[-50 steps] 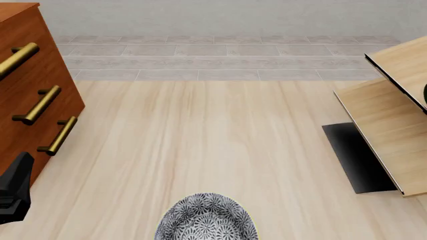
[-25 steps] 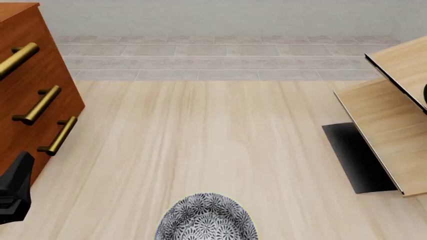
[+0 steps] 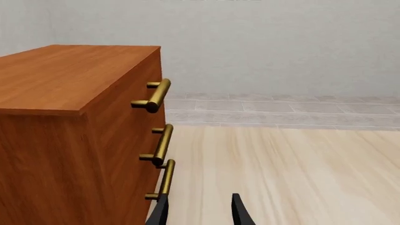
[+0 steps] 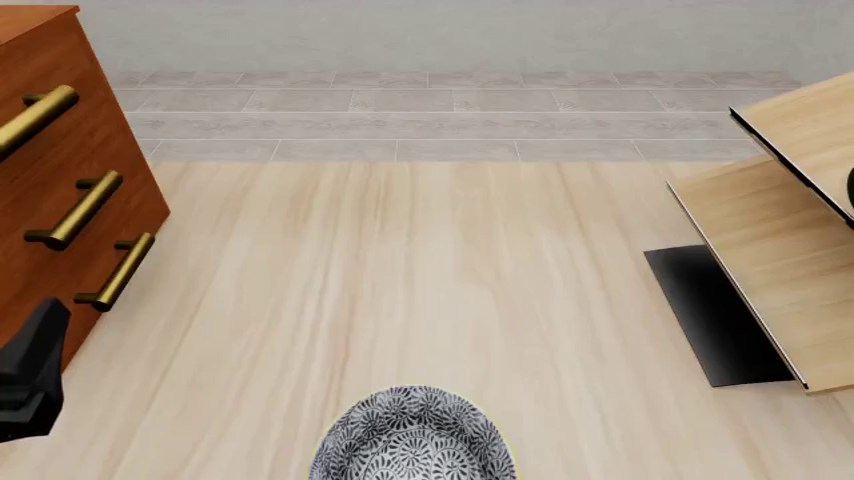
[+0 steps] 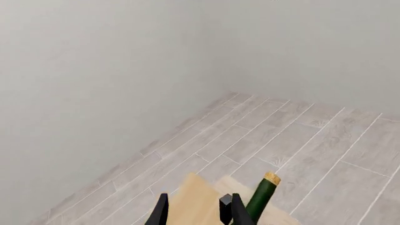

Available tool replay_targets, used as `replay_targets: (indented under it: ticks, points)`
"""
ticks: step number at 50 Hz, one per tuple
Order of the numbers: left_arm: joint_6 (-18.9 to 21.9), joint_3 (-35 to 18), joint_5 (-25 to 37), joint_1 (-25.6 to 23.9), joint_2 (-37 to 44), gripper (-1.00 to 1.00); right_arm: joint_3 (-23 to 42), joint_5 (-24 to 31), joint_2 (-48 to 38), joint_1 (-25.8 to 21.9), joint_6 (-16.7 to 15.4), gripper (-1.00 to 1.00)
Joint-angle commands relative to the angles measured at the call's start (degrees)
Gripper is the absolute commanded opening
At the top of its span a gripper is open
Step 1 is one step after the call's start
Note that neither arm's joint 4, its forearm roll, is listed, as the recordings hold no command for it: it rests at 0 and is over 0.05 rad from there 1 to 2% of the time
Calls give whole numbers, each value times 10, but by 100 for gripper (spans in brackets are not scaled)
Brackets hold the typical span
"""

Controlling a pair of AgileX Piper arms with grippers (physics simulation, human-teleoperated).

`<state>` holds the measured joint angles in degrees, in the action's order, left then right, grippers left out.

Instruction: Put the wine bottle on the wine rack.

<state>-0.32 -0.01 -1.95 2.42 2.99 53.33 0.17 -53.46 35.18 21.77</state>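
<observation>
- Right gripper [image 5: 196, 211] shows in its own wrist view as two dark fingertips standing apart, jaws parted, with pale wood and a small black block between them and nothing gripped.
- Just beside one of those fingertips stands the wine bottle [image 5: 261, 199]: dark green neck, tan cork on top, tilted a little, its body cut off by the frame edge.
- Under the fingertips sits a light wooden panel of the wine rack [image 5: 194, 197], with grey floor tiles and a plain grey wall beyond it.
- Over on the front camera, the wine rack [image 4: 781, 240] takes the right edge: slanted pale panels with dark edges over a black base. A tiny dark sliver at the far right edge of the rack may be the bottle; too little shows to be sure.
- Left gripper [image 3: 198, 211] pokes two dark fingertips into its wrist view, spread with a clear gap and the wooden table [image 4: 427, 290] showing between them; it holds nothing.
- Close beside it rises the reddish-brown cabinet [image 3: 69, 122], three brass handles [image 3: 164, 143] stacked down its front.
- On the front view, the left arm is a dark shape at the lower left, near the cabinet's base.
- A black-and-white patterned bowl [image 4: 414, 438] sits at the near edge, centre, well apart from the rack.
</observation>
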Motion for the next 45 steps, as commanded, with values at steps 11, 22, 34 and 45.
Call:
replay_targets:
  ticks: [11, 22, 34, 45]
  points:
    - [4, 0, -32, -4, 24, 100, -23, 43, 78, -56, -90, 100]
    - [5, 0, -45, -5, 33, 100, -51, 54, 105, -89, -101, 100]
    - [7, 0, -49, -7, 34, 100, -88, 65, 145, -129, -135, 100]
    - [11, -2, -50, -8, 35, 100, -103, 87, 175, -159, -161, 100]
